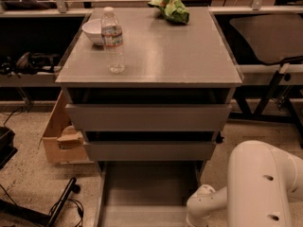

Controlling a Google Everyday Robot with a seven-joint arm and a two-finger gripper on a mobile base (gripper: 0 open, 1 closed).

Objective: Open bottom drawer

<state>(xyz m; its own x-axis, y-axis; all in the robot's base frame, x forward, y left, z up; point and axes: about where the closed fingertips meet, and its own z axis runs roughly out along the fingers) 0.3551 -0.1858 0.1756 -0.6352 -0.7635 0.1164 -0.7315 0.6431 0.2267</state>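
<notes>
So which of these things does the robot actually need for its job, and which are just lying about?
Part of the job: bottom drawer, pulled out; robot arm beside it, its gripper out of sight below the picture.

Just lying about: water bottle, bowl and green bag on top; cardboard box on the floor.

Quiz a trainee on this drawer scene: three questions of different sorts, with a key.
1. True or false: the bottom drawer is pulled out, with its grey tray showing.
2. What stands just in front of the white bowl on the cabinet top? A) a water bottle B) a mug C) an apple
3. In a few words: where is the gripper?

Key
1. True. The two fronts above it sit nearly flush.
2. A.
3. Out of frame. Only the white arm shows, at lower right beside the open drawer.
</notes>
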